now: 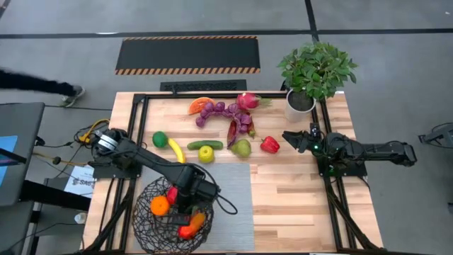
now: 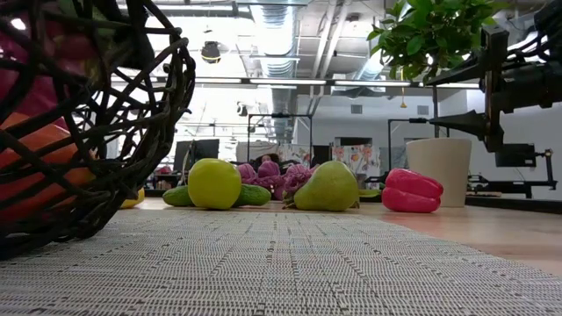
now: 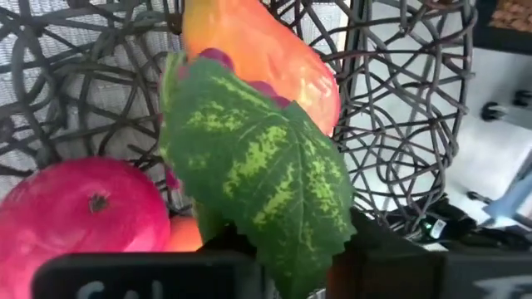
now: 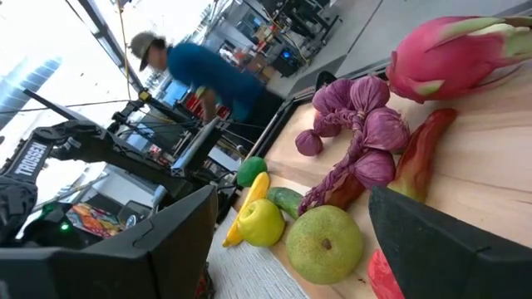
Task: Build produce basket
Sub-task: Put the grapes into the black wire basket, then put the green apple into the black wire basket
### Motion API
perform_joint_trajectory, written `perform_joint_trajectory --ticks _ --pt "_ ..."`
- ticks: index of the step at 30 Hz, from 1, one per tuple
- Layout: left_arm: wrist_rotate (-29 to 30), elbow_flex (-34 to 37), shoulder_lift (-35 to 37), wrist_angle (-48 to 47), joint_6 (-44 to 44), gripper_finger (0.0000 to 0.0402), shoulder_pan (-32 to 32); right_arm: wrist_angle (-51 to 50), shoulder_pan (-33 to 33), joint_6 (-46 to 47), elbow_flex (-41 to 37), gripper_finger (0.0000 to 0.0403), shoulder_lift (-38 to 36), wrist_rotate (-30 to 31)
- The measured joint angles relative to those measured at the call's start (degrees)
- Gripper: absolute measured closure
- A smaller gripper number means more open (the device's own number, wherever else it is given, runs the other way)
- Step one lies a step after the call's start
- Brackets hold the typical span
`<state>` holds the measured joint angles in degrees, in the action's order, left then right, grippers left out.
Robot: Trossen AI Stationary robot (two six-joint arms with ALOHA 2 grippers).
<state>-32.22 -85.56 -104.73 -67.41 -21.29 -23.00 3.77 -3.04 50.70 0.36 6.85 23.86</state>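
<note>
In the high view, the basket (image 1: 150,216) is sitting in the lower left of the frame, on the edge of a grey mat (image 1: 233,205). The left gripper (image 1: 185,207) is reaching down into it among an orange (image 1: 160,205) and other red and orange pieces; I cannot tell whether its jaws are apart or together. Above the mat, the remaining produce is lying on the bare counter (image 1: 304,198): a lime (image 1: 160,139), a banana (image 1: 176,150), a cucumber (image 1: 204,145), a yellow-green apple (image 1: 206,154), a pear (image 1: 242,148) and a red pepper (image 1: 270,145), with a string of purple onions (image 1: 223,110) and a dragonfruit (image 1: 248,101) higher up. The right gripper (image 1: 291,137) is hovering just right of the pepper, jaws standing apart and holding nothing. A potted plant (image 1: 317,69) is standing at the upper right.

In the low view, the basket is filling the left edge. The apple, pear and pepper are lining up across the middle, all resting on the counter, with the white pot at the right.

In the left wrist view, a green leaf (image 3: 258,174) is covering much of the frame, with an orange-red fruit (image 3: 266,58) and a pink-red fruit (image 3: 83,208) lying against the basket's wire.

In the right wrist view, the open jaws are framing the pear, apple and onions, and a person (image 4: 199,71) in a blue top is showing in the room beyond.
</note>
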Motion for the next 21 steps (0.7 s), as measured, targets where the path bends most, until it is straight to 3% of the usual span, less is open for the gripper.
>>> perform_joint_trajectory --ticks 12,21 --pt "2.9 0.3 2.4 -0.1 -3.6 0.0245 6.4 0.0 0.0 -0.2 0.0 0.0069 0.0 0.0" --pt "-0.7 0.3 4.8 -1.4 -2.4 0.0159 11.7 0.0 0.0 -0.2 0.0 0.0069 0.0 0.0"
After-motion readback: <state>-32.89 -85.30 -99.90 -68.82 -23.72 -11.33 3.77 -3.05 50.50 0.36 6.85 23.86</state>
